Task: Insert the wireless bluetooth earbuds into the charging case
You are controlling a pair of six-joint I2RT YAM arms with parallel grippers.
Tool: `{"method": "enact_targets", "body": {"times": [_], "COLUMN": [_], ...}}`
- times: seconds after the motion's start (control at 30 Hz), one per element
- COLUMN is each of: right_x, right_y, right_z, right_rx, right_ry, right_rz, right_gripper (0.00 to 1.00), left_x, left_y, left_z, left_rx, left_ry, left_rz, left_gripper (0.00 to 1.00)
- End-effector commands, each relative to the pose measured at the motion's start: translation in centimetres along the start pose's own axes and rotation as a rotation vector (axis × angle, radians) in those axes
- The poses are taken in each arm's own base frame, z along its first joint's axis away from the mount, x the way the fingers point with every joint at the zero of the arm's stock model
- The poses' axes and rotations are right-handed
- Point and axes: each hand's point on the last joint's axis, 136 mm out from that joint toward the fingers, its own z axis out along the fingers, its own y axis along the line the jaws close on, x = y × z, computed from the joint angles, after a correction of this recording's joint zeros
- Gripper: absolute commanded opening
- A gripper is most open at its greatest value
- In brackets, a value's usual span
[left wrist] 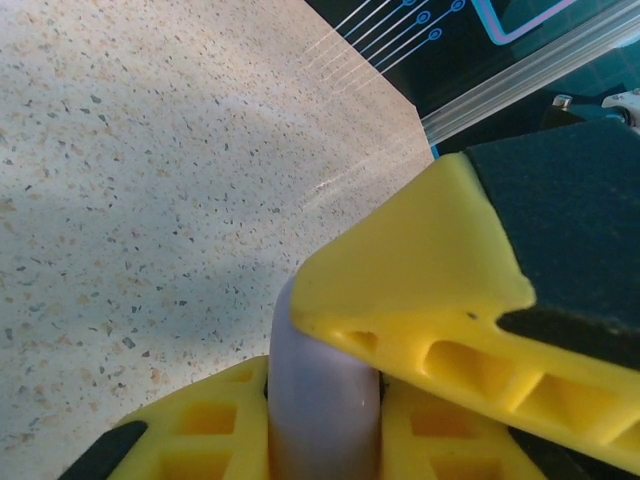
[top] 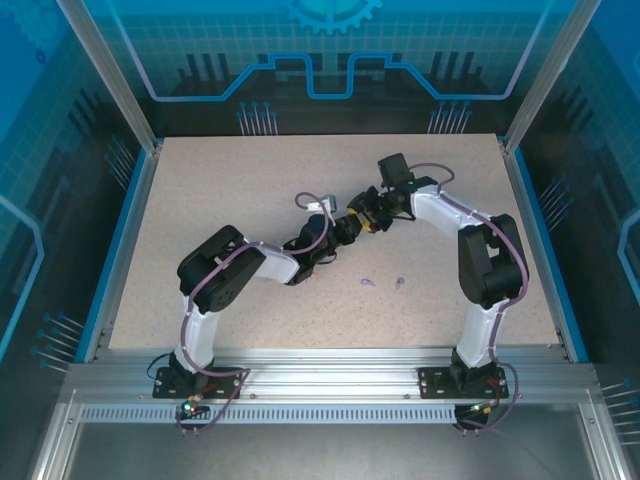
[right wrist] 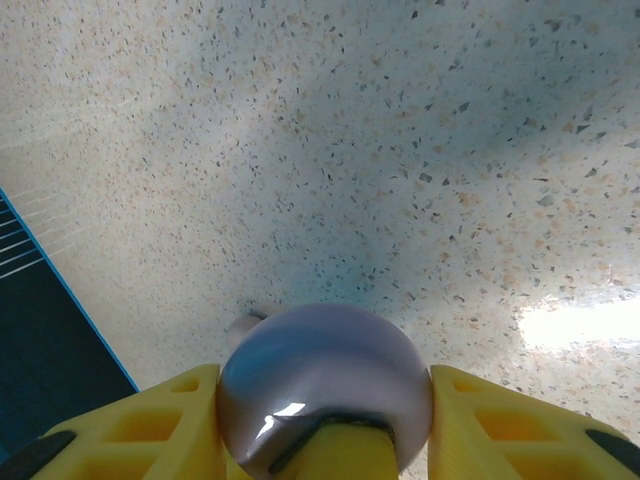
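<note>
Earbuds (top: 368, 282), two pale purple ones, lie loose on the surface (top: 250, 180), near each other at about 5 o'clock from where the two arms meet, so neither is seated yet. Right pincer (right wrist: 325, 405) clamps the round charging case (right wrist: 320, 360) across its width. Left pincer (left wrist: 325, 415) is pinched narrow on that case's thin edge, probably to take it over from the right pincer. Picking up and inserting the earbuds are not yet done.
</note>
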Motion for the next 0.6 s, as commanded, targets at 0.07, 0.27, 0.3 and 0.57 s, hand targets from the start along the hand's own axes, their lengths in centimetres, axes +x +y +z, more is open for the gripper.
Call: {"method": "enact_targets", "body": {"times": [0.07, 0.27, 0.3, 0.57], "right_x": [0.3, -4.2, -4.8, -5.5], "right_y": [1.4, 4.3, 4.5, 2.5], "right_z": [-0.9, -4.4, -5.1, -7.8], "right_rx": [-0.038, -0.111, -0.12, -0.203], "right_ry": [0.005, -0.113, -0.131, -0.218], "right_rz": [-0.008, -0.015, -0.025, -0.285], "right_gripper": [0.53, 0.74, 0.75, 0.78], "left_x": [0.1, 1.3, 1.3, 1.0], "left_y": [0.3, 0.6, 0.6, -1.5], "left_z": [0.1, -1.0, -1.4, -5.6], "left_rx": [-0.009, -0.033, -0.034, 0.048], "left_ry": [-0.009, 0.061, 0.071, 0.284], "left_rz": [-0.025, -0.065, -0.065, 0.008], "left_gripper": [0.0, 0.0, 0.0, 0.0]}}
